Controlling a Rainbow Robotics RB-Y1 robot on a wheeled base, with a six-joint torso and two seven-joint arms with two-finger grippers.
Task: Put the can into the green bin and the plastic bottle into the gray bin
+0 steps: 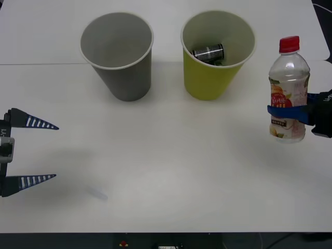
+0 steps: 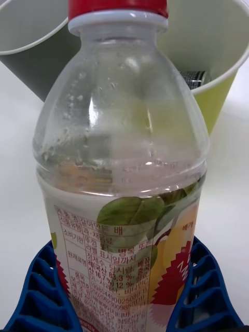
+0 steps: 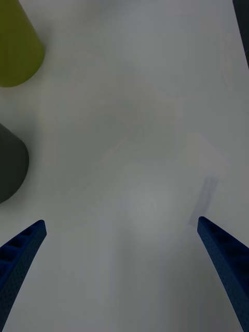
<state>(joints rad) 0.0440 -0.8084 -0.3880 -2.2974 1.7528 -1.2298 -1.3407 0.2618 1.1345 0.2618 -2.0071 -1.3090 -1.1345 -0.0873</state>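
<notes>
White table (image 1: 166, 171): right pincer (image 1: 293, 111) grips plastic bottle (image 1: 288, 98) (seemingly lifted) beside green bin (image 1: 215, 78); left pincer (image 1: 44, 151) gapes.

We see a white table (image 1: 166, 171) that takes up almost the whole front view, matte and evenly lit, with only soft, faint shadows on it. A thin seam (image 1: 41, 64) runs across it on the far left side. Along the near edge lies a dark strip (image 1: 218, 241) below the tabletop. At the far right corner a thin pale cable (image 1: 322, 13) crosses the dark area beyond the table.
</notes>
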